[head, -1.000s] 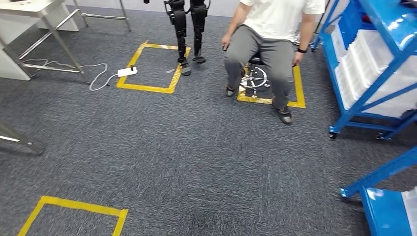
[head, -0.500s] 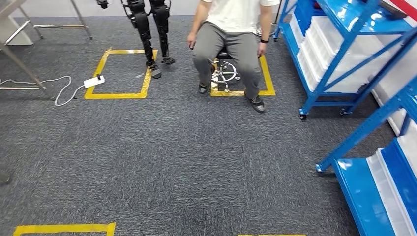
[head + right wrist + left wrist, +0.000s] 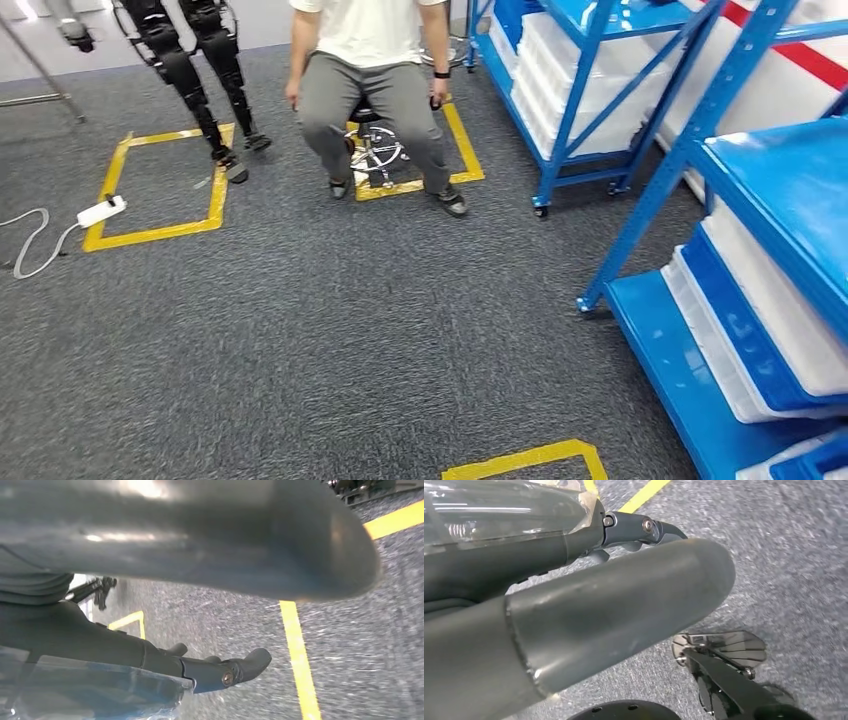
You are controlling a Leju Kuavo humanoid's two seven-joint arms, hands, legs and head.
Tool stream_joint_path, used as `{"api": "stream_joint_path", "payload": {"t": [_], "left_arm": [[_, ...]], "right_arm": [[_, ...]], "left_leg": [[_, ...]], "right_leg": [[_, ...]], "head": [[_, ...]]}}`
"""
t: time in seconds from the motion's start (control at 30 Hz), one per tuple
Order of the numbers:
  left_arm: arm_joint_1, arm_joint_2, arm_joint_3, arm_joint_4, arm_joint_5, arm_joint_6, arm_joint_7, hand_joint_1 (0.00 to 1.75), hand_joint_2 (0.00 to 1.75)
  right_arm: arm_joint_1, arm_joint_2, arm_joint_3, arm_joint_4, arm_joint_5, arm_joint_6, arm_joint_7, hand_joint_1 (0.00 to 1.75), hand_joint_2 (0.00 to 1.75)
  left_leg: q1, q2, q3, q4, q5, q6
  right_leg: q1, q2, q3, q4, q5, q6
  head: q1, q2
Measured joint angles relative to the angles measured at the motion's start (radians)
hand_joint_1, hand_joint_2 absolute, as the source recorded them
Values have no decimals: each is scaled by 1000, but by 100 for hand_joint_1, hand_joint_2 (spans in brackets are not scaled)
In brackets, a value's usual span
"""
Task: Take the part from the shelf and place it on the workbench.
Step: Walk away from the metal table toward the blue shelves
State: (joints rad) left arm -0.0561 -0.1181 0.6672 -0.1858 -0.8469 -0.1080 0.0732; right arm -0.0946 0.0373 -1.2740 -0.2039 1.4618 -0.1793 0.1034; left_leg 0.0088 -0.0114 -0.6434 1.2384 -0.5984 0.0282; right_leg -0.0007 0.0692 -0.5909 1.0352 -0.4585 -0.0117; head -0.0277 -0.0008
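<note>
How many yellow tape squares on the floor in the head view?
3. One far left, with the white power strip across its left edge; one under the seated person's stool; one cut off at the bottom edge. More may lie outside the frame.

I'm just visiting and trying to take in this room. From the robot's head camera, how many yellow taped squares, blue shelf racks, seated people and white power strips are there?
Yellow taped squares: 3
Blue shelf racks: 2
Seated person: 1
White power strip: 1
Total: 7
</note>
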Motion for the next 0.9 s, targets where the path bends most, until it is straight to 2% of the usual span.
{"api": "stream_joint_path", "payload": {"t": [0.07, 0.1, 0.13, 0.2, 0.23, 0.27, 0.3, 0.37, 0.43, 0.47, 0.5, 0.53, 0.57, 0.6, 0.63, 0.67, 0.73, 0.77, 0.83, 0.87, 0.9], "left_arm": [[0, 2, 0, 0, 0, 0, 0, 0, 0], [-1, 3, 0, 0, 0, 0, 0, 0, 0], [-1, 4, 0, 0, 0, 1, 0, 0, 0], [-3, 5, 0, 0, 0, 2, 0, 0, 0], [-4, 4, 0, 0, 0, 3, 0, 0, 0], [-5, 3, 0, 0, 0, 4, 0, 0, 0], [-6, 2, 0, 0, 0, 5, 0, 0, 0], [-6, 0, 0, 0, -2, 6, 1, 0, 0], [-4, -2, 0, 0, -3, 6, 2, 0, 0], [-4, -3, 0, 0, -3, 6, 2, 0, 0], [-4, -3, 0, 0, -3, 6, 2, 0, 0], [-4, -4, 0, 0, -4, 6, 2, 0, 0], [-4, -5, 0, 0, -5, 6, 2, 0, 0], [-4, -5, 0, 0, -6, 6, 2, 0, 0], [-5, -5, 0, 0, -6, 6, 2, 0, 0], [-6, -4, 0, 0, -7, 6, 3, 0, 0], [-9, -5, 0, -1, -8, 6, 3, 0, 0], [-10, -5, 0, -1, -8, 6, 3, 0, 0], [-11, -7, -1, 0, -8, 6, 3, 0, 0], [-10, -7, -1, 0, -9, 6, 3, 0, 0], [-9, -8, -1, 0, -10, 6, 4, 0, 0]], "right_arm": [[0, 3, 0, 0, 0, 0, 0, 0, 0], [0, 4, 0, 0, 0, 0, 0, 0, 0], [-1, 6, 0, 0, 0, 0, -1, 0, 0], [1, 6, 0, 0, 0, 2, -1, 0, 0], [3, 5, 0, 0, 1, 2, -1, 0, 0], [4, 4, 0, 0, 1, 2, -2, 0, 0], [4, 3, 0, 0, 1, 2, -2, 0, 0], [0, 0, 0, 0, 1, 2, -3, 0, 0], [-2, -2, 0, 0, 0, 2, -3, 0, 0], [0, -3, 0, 0, 0, 2, -3, 0, 0], [2, -4, 0, 0, 0, 2, -3, 0, 0], [3, -4, 0, 0, 0, 2, -3, 0, 0], [3, -4, 0, 0, 0, 2, -3, 0, 0], [2, -4, 0, 0, -1, 2, -3, 0, 0], [0, -4, 0, 0, -1, 2, -3, 0, 0], [-1, -4, 0, 0, -2, 2, -3, 0, 0], [-1, -5, 0, -1, -2, 2, -3, 0, 0], [0, -5, 0, -1, -2, 2, -3, 0, 0], [-1, -6, 0, -1, -3, 2, -3, 0, 0], [-1, -6, 0, -1, -4, 2, -3, 0, 0], [-2, -7, 0, -1, -4, 2, -3, 0, 0]], "left_leg": [[-14, -44, 59, -136, 71, 22], [-20, -60, 79, -180, 90, 28], [-24, -69, 88, -202, 97, 32], [-27, -50, 90, -208, 100, 34], [-24, -40, 93, -217, 106, 35], [-22, -29, 98, -229, 113, 36], [-19, -16, 103, -242, 120, 38], [-18, 13, 107, -256, 127, 41], [-17, 43, 104, -256, 127, 41], [-16, 58, 104, -255, 126, 39], [-13, 71, 104, -255, 125, 36], [-10, 83, 106, -253, 122, 31], [-9, 95, 108, -250, 118, 25], [-9, 106, 110, -245, 112, 16], [-11, 116, 113, -242, 106, 8], [-13, 126, 117, -239, 101, 0], [-11, 144, 125, -239, 95, -9], [-7, 138, 127, -236, 90, -15], [1, 84, 108, -183, 46, -26], [4, 49, 83, -127, 11, -30], [4, 25, 50, -57, -25, -31]], "right_leg": [[2, 26, 1, 0, 3, -2], [3, 37, 0, 0, 4, -2], [4, 47, -2, -1, 6, 0], [3, 64, -7, -6, 10, 7], [5, 65, -9, -5, 12, 11], [8, 49, -17, 2, 8, 13], [11, 24, -32, 25, -6, 13], [10, -34, -84, 129, -60, 10], [2, -53, -137, 244, -106, 17], [-5, -57, -142, 262, -109, 27], [-11, -62, -127, 240, -98, 40], [-19, -74, -92, 181, -76, 54], [-25, -101, -48, 104, -53, 66], [-26, -128, -10, 40, -33, 72], [-26, -146, 13, -1, -23, 70], [-24, -156, 22, -18, -19, 63], [-22, -131, 19, -16, -18, 45], [-25, -120, 20, -17, -17, 39], [-30, -94, 24, -18, -12, 25], [-29, -82, 23, -18, -10, 20], [-28, -69, 22, -18, -9, 16]], "head": [[0, 0], [0, 0], [0, 0], [-1, 0], [0, 0], [0, 0], [3, 0], [8, 0], [11, 0], [11, 0], [11, 0], [11, 0], [12, 0], [14, 0], [13, 0], [13, 0], [9, 0], [8, 0], [6, 0], [5, 0], [4, 0]]}}
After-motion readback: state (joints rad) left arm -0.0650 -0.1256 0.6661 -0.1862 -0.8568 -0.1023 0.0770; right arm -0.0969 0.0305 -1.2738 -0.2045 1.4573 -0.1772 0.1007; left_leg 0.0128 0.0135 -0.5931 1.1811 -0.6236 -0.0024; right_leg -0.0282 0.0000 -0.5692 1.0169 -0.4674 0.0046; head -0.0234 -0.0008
